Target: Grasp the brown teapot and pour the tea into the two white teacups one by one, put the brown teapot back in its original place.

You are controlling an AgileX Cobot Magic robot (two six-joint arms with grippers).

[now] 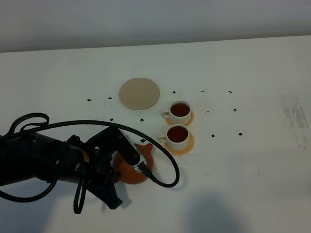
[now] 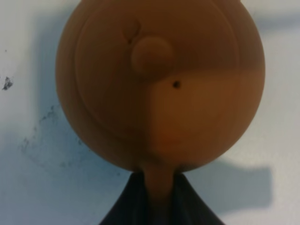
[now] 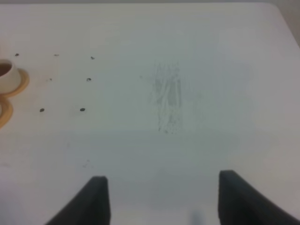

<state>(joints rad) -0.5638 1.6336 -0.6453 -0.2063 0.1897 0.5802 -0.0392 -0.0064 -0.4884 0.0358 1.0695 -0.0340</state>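
While the left tool (image 2: pixel 158 206) is clamped on the handle of the round reddish-brown clay teapot (image 1: pixel 132 167) at lower centre, carrying it toward the flat beige disc coaster (image 1: pixel 139 93) risks clipping the two full white teacups (image 1: pixel 179 136); the right tool (image 3: pixel 159 199) stands apart.

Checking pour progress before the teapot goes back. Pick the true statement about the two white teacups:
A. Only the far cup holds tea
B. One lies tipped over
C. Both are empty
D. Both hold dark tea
D: in the exterior high view the far teacup and the near teacup both stand upright on orange coasters with dark tea inside.
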